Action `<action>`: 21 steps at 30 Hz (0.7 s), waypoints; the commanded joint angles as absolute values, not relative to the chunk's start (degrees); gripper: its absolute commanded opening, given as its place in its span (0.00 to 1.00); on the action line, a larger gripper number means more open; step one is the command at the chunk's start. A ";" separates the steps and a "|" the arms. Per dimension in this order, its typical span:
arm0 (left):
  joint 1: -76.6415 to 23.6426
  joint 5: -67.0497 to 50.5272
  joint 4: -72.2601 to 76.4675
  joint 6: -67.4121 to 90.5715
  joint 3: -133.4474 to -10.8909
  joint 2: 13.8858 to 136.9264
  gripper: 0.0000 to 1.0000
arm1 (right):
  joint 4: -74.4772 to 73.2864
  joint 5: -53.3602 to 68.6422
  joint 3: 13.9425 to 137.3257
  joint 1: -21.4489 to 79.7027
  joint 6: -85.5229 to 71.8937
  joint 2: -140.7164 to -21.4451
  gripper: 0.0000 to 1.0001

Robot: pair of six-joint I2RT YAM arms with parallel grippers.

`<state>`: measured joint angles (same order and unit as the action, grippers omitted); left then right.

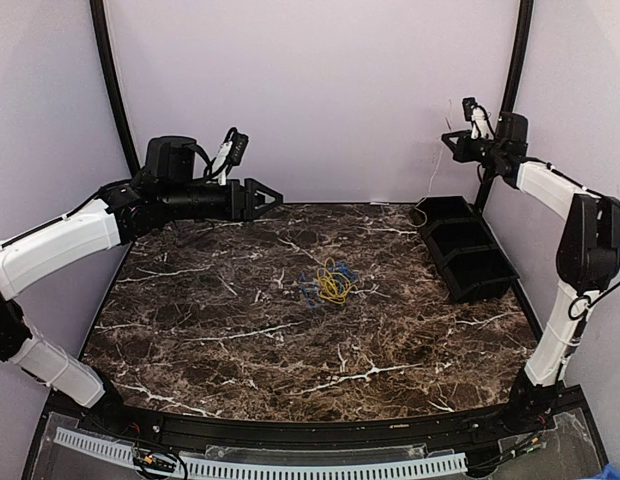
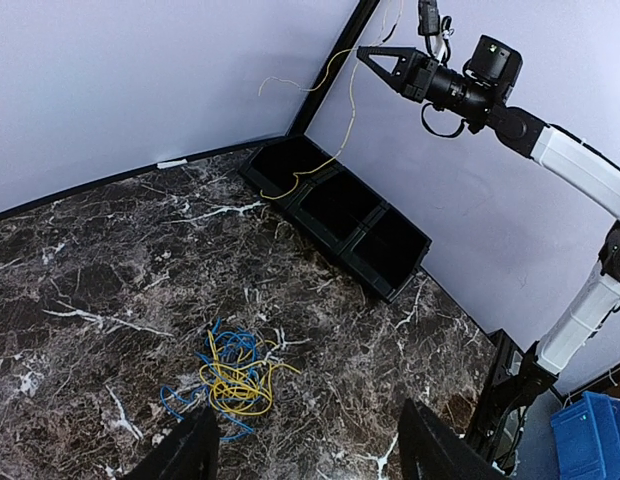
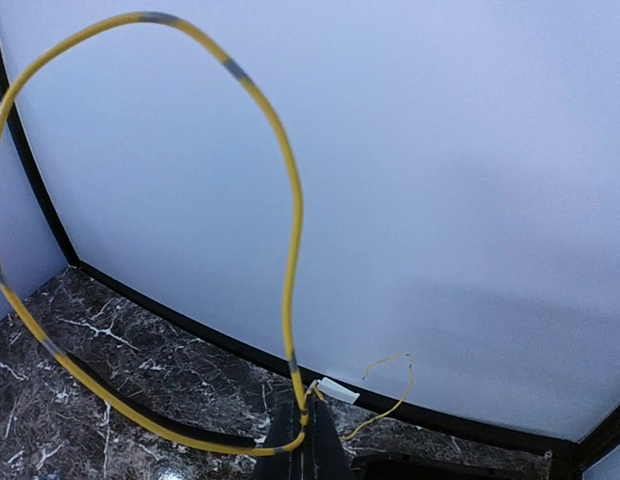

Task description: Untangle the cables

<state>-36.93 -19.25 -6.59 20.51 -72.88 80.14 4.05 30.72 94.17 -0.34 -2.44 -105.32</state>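
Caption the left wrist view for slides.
Right gripper holds thin yellow cable over black bin; yellow and blue cable tangle on marble table.

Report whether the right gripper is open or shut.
Shut on the yellow cable. In the left wrist view the right gripper tapers to a closed point, and the cable hangs from its tip.

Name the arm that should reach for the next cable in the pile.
Left. The left fingers stand open and empty, with the blue and yellow pile in their wrist view. The right fingers are shut on a yellow cable held high above the black bin.
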 commanded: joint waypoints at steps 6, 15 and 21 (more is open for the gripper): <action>-37.18 -20.18 -5.85 20.67 -74.19 80.48 0.64 | 8.42 25.25 99.64 -3.44 -2.38 -111.00 0.00; -37.18 -21.14 -5.02 21.08 -74.01 81.53 0.64 | 10.02 24.01 92.65 -4.56 -1.14 -109.23 0.00; -37.15 -21.31 -4.91 20.86 -73.70 81.61 0.63 | 6.08 24.13 90.64 -4.61 -1.46 -108.18 0.00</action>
<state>-36.93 -20.45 -6.26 20.80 -72.95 81.97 6.68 24.53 91.37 -4.29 -1.74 -110.87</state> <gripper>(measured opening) 0.636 0.010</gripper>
